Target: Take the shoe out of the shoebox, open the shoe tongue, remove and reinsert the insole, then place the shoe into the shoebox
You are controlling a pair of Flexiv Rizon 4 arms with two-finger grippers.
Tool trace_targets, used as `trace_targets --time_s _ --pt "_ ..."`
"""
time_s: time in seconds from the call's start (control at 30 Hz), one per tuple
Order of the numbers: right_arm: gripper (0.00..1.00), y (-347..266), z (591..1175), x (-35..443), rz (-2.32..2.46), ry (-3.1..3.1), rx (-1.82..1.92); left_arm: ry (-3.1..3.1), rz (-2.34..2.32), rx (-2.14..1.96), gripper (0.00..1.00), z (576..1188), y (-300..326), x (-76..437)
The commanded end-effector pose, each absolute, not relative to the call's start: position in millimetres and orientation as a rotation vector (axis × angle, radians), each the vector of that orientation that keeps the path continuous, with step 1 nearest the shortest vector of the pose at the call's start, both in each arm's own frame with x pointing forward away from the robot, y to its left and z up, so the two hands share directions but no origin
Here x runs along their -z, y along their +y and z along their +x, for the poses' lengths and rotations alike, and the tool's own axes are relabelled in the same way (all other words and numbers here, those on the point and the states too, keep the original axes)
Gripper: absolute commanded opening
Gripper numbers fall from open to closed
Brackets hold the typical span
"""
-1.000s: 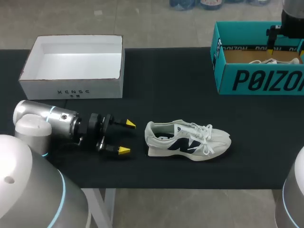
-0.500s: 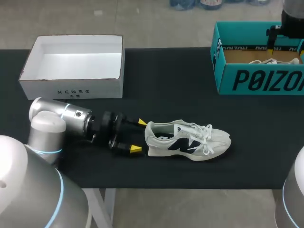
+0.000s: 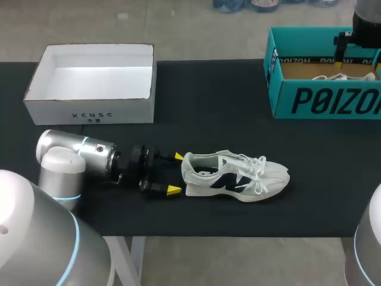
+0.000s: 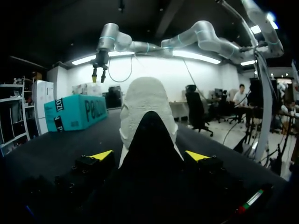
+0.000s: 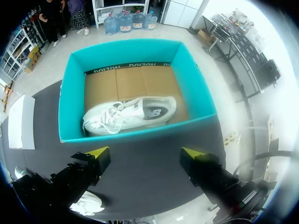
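A white sneaker with a dark side logo (image 3: pixel 235 176) lies on its sole on the black table, toe pointing right. My left gripper (image 3: pixel 175 173) is open and level with the sneaker's heel, one yellow tip on each side. In the left wrist view the heel (image 4: pixel 145 116) rises just ahead, between the open fingers of the left gripper (image 4: pixel 149 155), with gaps on both sides. The teal shoebox (image 3: pixel 324 98) stands at the back right. My right gripper (image 5: pixel 145 153) hangs open above it, and a second white sneaker (image 5: pixel 131 114) lies inside the shoebox (image 5: pixel 70 102).
A white open box (image 3: pixel 92 110) stands at the back left, behind my left arm. The black table (image 3: pixel 208 107) stretches between the two boxes. My right gripper (image 4: pixel 98 74) shows above the teal shoebox (image 4: pixel 77 112) in the left wrist view.
My left gripper has moved right along the table until its tips reach the sneaker's heel. The right arm and the sneaker have not moved.
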State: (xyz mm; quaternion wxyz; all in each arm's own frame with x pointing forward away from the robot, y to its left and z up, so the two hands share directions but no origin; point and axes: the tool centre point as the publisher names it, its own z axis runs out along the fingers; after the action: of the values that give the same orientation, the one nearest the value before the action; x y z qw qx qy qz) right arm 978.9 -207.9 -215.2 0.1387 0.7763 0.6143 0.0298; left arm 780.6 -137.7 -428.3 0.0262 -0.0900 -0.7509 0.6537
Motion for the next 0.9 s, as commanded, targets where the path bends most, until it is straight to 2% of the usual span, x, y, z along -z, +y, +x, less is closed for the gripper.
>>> trace_targets --time_s 0.03,0.77,0.8,0.83,0.87,0.9 --pt "1.00 -208.2 978.2 215.5 2.243 1.776 -0.088 -2.346 -0.264 -2.025 1.00 774.4 -142.4 424.5" --pt "1.00 -208.2 978.2 215.5 2.243 1.776 -0.088 -2.408 -0.236 -2.000 1.00 777.0 -161.5 434.8" --pt "1.00 -208.2 978.2 215.5 2.243 1.776 -0.088 -2.406 -0.239 -1.998 0.97 776.4 -162.1 435.6" --pt "1.00 -208.2 978.2 215.5 2.243 1.776 -0.088 -2.408 -0.237 -2.007 0.05 776.2 -162.3 436.0" --pt "1.00 -208.2 978.2 215.5 2.243 1.776 -0.088 -2.415 -0.243 -2.003 0.00 776.2 -162.5 436.2" --pt "1.00 -208.2 978.2 215.5 2.243 1.776 -0.088 -2.415 -0.244 -2.003 0.00 776.1 -162.6 436.2"
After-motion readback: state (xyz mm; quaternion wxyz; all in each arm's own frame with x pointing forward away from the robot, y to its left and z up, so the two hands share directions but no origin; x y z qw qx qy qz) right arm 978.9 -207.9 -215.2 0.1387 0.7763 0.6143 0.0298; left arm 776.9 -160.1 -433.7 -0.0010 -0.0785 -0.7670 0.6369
